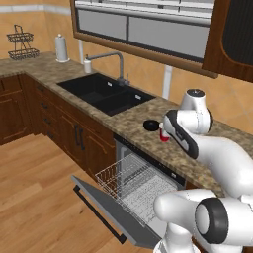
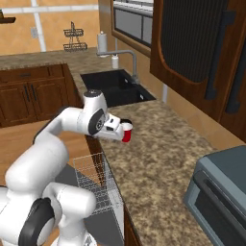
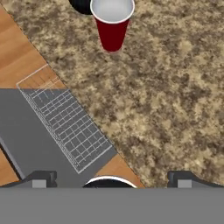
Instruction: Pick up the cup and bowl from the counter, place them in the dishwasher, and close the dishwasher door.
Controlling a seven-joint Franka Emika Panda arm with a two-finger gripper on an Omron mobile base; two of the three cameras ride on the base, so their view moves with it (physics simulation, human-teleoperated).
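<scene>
Red cup (image 3: 112,27) sits upright on the granite counter (image 3: 175,96), bowl (image 3: 81,6) right behind — fingers (image 3: 43,178) wide apart, nothing held. I'd centre them around the cup first — don't bump the bowl.

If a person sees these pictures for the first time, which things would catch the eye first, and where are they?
The red cup stands upright on the speckled counter, with the black bowl right behind it. Below the counter edge, the dishwasher door hangs wide open and the white wire rack is pulled out over it. The open pincer hovers above the counter, short of the cup.
</scene>
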